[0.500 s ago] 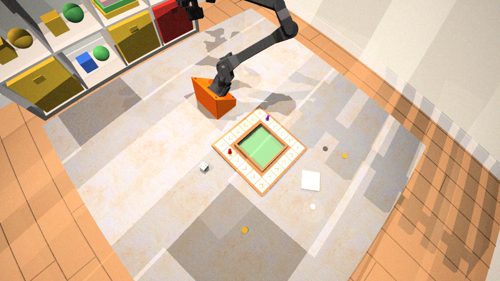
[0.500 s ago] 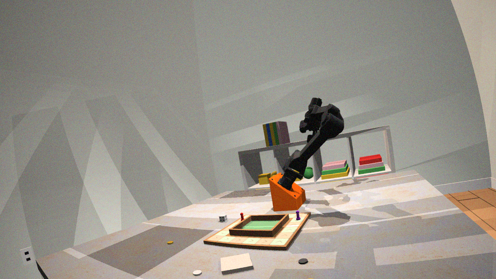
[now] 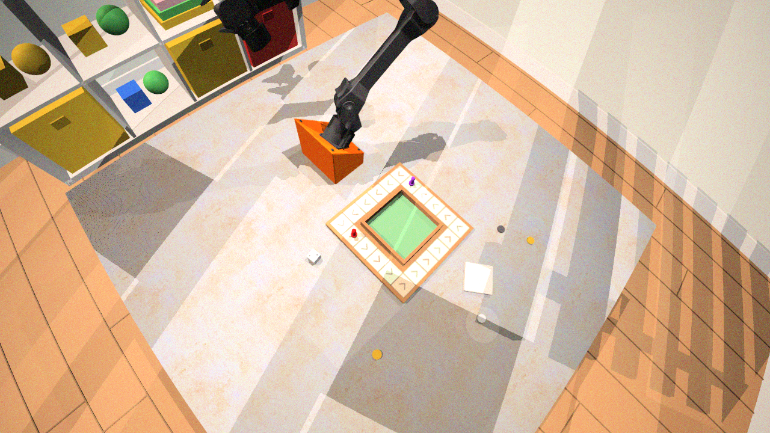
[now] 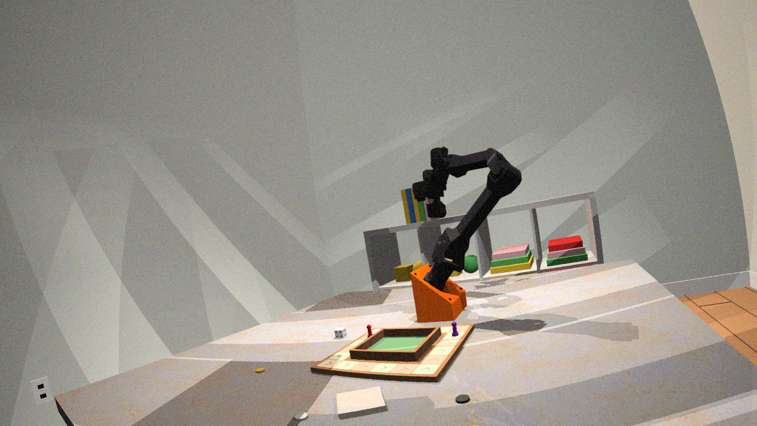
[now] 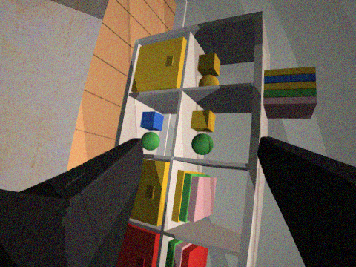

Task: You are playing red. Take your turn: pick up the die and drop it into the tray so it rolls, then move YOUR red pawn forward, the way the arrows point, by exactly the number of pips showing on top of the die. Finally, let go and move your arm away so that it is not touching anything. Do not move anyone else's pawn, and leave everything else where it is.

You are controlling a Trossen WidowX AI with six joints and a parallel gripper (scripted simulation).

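Observation:
My gripper [image 5: 201, 146] is open and empty, raised high behind the board and facing the shelf. The white die [image 3: 313, 257] [image 4: 339, 333] lies on the table outside the board, off its left side; its top pips are too small to read. The red pawn [image 3: 354, 233] [image 4: 369, 331] stands upright on the square beside the board's left corner square. The purple pawn [image 3: 412, 181] [image 4: 454, 329] stands upright near the corner by the arm's base. The tray [image 3: 423, 245] [image 4: 386, 356] in the middle of the board [image 4: 383, 367] is empty, with a green floor.
The orange base [image 3: 317, 150] [image 4: 431, 302] stands behind the board. A white tile [image 3: 477, 278] [image 4: 362, 401], a dark disc [image 3: 500, 228] [image 4: 462, 398], a white disc [image 3: 482, 318] [image 4: 301, 416] and yellow discs [image 3: 530, 240] [image 3: 376, 354] lie around it. A shelf with blocks and balls fills the wrist view.

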